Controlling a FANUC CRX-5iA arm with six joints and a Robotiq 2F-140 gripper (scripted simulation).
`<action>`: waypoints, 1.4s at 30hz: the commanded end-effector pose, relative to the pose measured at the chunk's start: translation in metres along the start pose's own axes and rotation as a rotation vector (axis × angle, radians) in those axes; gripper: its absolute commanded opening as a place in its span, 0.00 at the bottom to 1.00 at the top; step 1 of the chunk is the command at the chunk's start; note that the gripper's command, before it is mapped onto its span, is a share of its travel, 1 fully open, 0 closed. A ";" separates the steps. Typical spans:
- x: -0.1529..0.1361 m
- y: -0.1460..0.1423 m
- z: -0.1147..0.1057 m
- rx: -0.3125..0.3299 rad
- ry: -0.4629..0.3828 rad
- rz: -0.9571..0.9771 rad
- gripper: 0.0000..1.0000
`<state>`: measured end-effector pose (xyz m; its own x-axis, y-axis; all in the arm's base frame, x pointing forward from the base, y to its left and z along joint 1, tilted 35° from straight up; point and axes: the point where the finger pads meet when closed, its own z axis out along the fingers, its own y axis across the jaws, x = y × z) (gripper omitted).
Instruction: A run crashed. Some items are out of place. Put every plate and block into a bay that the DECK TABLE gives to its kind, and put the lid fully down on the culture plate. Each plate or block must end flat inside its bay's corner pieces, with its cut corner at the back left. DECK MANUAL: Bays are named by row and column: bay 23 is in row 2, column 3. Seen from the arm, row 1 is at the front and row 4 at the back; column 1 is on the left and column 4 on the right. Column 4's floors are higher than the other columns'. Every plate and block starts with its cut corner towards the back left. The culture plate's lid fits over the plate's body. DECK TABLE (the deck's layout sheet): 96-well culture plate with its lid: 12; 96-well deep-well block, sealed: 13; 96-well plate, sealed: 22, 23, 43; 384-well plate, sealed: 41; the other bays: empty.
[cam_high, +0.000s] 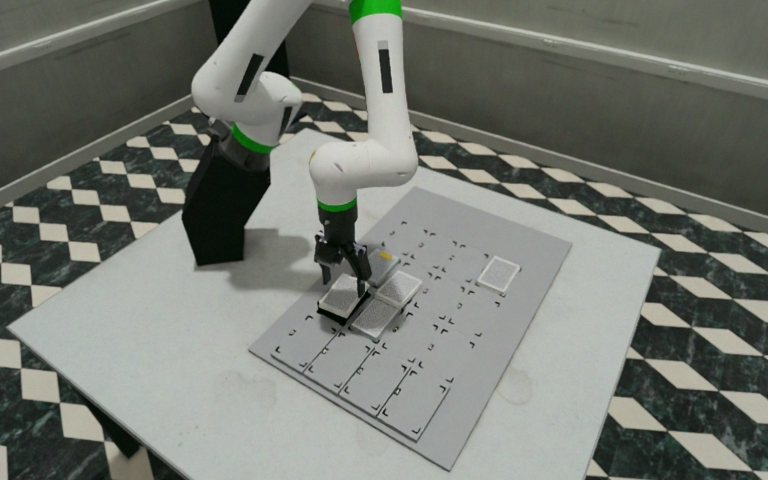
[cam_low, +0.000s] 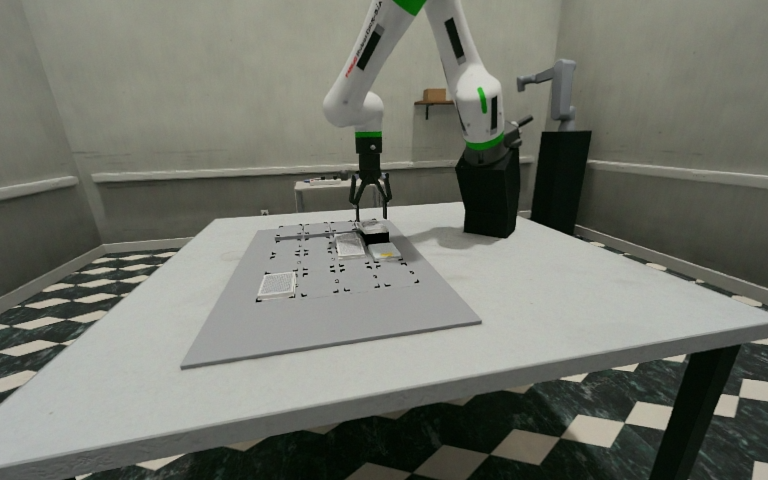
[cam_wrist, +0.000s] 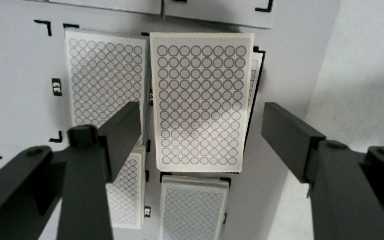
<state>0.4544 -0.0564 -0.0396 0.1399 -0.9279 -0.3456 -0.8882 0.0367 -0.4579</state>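
Observation:
The deep-well block (cam_high: 342, 297), black with a white 96-well plate lying askew on top, stands at the deck's edge nearest the arm base; it fills the middle of the wrist view (cam_wrist: 200, 100) and shows in the exterior view (cam_low: 373, 229). My gripper (cam_high: 344, 283) (cam_low: 371, 217) (cam_wrist: 201, 118) is open, one finger on each side of the block at about its top, touching nothing. The culture plate (cam_high: 384, 263) (cam_wrist: 192, 210) with a yellow label lies beside the block. Two sealed 96-well plates (cam_high: 399, 287) (cam_high: 374, 316) lie next to them, both also in the wrist view (cam_wrist: 105, 80). A 384-well plate (cam_high: 498, 273) (cam_low: 277, 284) lies apart at the far side.
The grey deck (cam_high: 419, 316) carries black corner marks around each bay. The raised column of bays (cam_high: 362, 373) runs along one side and holds nothing. The arm's black pedestal (cam_high: 223, 203) stands beside the deck.

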 end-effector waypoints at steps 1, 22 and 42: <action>0.001 0.000 0.000 0.001 0.000 -0.001 0.70; 0.001 0.000 0.006 0.001 0.000 -0.001 0.70; 0.001 -0.001 0.021 0.001 0.000 -0.001 0.70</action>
<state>0.4622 -0.0503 -0.0543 0.1404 -0.9276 -0.3462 -0.8881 0.0366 -0.4582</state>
